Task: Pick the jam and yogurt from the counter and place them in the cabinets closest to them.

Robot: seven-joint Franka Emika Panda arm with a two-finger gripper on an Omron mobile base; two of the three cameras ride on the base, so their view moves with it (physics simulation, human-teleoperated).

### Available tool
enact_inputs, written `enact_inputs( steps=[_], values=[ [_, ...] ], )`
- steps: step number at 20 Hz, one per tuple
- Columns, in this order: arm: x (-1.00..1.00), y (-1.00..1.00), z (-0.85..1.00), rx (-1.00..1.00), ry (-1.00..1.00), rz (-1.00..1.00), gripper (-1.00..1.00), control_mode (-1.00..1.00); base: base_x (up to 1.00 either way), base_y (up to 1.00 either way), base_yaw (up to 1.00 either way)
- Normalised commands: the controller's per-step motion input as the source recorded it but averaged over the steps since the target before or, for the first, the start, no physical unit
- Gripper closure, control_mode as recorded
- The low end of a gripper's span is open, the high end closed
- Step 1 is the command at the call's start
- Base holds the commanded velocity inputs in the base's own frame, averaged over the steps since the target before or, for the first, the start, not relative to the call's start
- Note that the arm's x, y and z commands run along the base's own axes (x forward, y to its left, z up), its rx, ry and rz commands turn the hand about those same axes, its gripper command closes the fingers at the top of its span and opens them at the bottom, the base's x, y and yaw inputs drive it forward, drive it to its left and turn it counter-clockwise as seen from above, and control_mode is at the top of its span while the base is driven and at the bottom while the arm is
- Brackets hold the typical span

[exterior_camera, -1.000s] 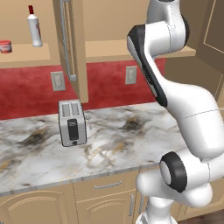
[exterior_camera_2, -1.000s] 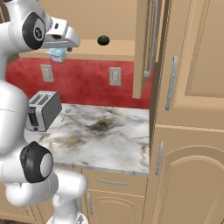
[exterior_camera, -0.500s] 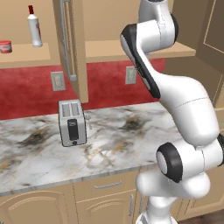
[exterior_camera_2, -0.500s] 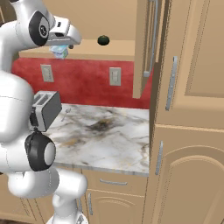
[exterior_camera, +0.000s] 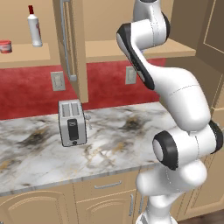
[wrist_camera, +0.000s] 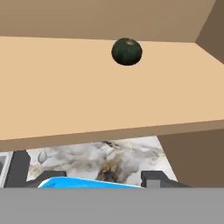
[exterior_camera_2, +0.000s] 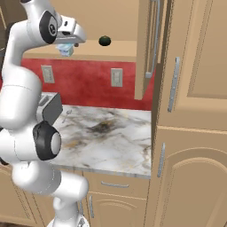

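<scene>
The gripper (exterior_camera_2: pixel 66 48) is raised to the front edge of the open cabinets (exterior_camera_2: pixel 146 48), at shelf height, and pinches the yogurt (exterior_camera_2: pixel 65 49) between its fingers. In the right base view the cup hangs just under the white hand, short of the shelf lip and not yet over the board; its upper part is tucked into the hand, so only the pale blue lower body is clear. In the hand view the yogurt (wrist_camera: pixel 87 182) is a bright blue sliver along the bottom, cut off by the frame, with a dark fingertip (wrist_camera: pixel 151 178) at its right end and another at its left.

Further back on that shelf sits a dark green round object (exterior_camera_2: pixel 104 41), well apart from the cup; it is too plain to name more closely. In the left base view the arm's upper links cover the gripper and the cup entirely.

The jam (exterior_camera: pixel 5 46) stands on the shelf of the left-hand cabinet, at the picture's edge and partly cropped, near a white bottle with a red cap (exterior_camera: pixel 34 28). An open cabinet door (exterior_camera: pixel 72 43) seen edge-on splits the two shelves.

Below, a silver toaster (exterior_camera: pixel 71 122) stands on the marble counter (exterior_camera: pixel 109 140); in the right base view the arm hides most of it.
</scene>
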Motion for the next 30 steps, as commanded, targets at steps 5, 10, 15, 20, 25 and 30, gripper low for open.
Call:
enact_inputs(
  steps=[5, 10, 15, 20, 25, 30],
  values=[
    [0.42, 0.03, 0.0, 0.0, 0.0, 0.0, 1.0, -1.0, 0.0, 0.0, 0.0],
    [0.41, 0.01, 0.0, 0.0, 0.0, 0.0, 1.0, -1.0, 0.0, 0.0, 0.0],
    [0.43, 0.03, 0.0, 0.0, 0.0, 0.0, 1.0, -1.0, 0.0, 0.0, 0.0],
    [0.48, 0.07, 0.0, 0.0, 0.0, 0.0, 1.0, -1.0, 0.0, 0.0, 0.0],
    [0.48, 0.06, 0.0, 0.0, 0.0, 0.0, 1.0, -1.0, 0.0, 0.0, 0.0],
    [0.49, 0.04, 0.0, 0.0, 0.0, 0.0, 1.0, -1.0, 0.0, 0.0, 0.0]
  ],
)
